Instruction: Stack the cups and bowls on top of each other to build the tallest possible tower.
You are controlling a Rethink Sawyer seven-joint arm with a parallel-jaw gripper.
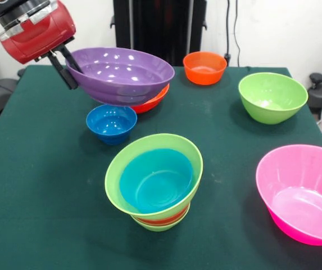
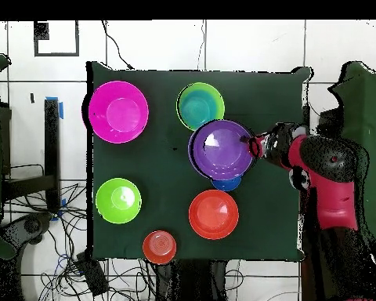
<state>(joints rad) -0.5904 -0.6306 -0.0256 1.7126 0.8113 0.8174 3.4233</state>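
Landmark: the tower (image 1: 156, 185), a pile of bowls on the green table (image 1: 42, 185), toward the camera-side middle in the front view. It shows a small green base, an orange band and a wide lime green rim; a blue bowl (image 1: 156, 179) sits nested inside the top.

Item 1. Claw (image 1: 66, 66), on the red and black arm (image 1: 37, 28). Its two dark fingers are closed over the rim of the purple bowl (image 1: 121, 73), one on each side of the wall. The purple bowl is held tilted, clear of the table, behind the tower and to its left in the front view.

Item 2. Small blue bowl (image 1: 111, 122), footed, upright on the table behind the tower and to its left, partly beneath the purple bowl.

Item 3. Red-orange bowl (image 1: 152, 101), on the table behind the small blue bowl, mostly hidden by the purple bowl in the front view.

Item 4. Small orange bowl (image 1: 204, 67), at the table's far edge, well apart from the tower.

Item 5. Lime green bowl (image 1: 272, 97), upright, behind and to the right of the tower.

Item 6. Pink bowl (image 1: 302, 191), large, to the right of the tower, at the table's edge.

Overhead check: the purple bowl (image 2: 221, 149) overlaps the edge of the tower (image 2: 200, 106); whether they touch I cannot tell.
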